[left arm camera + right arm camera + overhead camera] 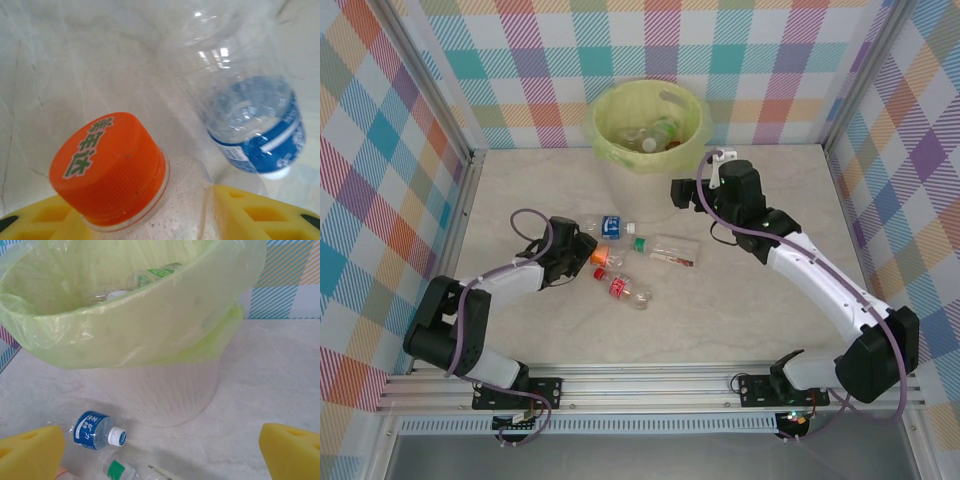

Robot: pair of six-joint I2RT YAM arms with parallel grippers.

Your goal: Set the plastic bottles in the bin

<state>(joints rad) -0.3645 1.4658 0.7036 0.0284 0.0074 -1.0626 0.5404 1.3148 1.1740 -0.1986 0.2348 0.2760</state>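
The cream bin [648,125] with its yellow-green bag stands at the back and holds several bottles [658,133]. On the table lie a blue-label bottle [610,226], an orange-capped bottle [599,256], a green-capped bottle [665,250] and a red-label bottle [625,290]. My left gripper [582,248] is shut on the orange-capped bottle [107,167], its yellow fingers [255,212] against the neck and shoulder. The blue-label bottle [260,135] lies just beyond. My right gripper [682,192] hangs open beside the bin wall [165,385], above the blue-label bottle [95,430] and green-capped bottle [125,471].
Checked walls with metal posts [470,190] close in the marble-look table [760,310] on three sides. The right arm's cable [740,235] loops beside its forearm. The bag's rim [125,340] overhangs the bin.
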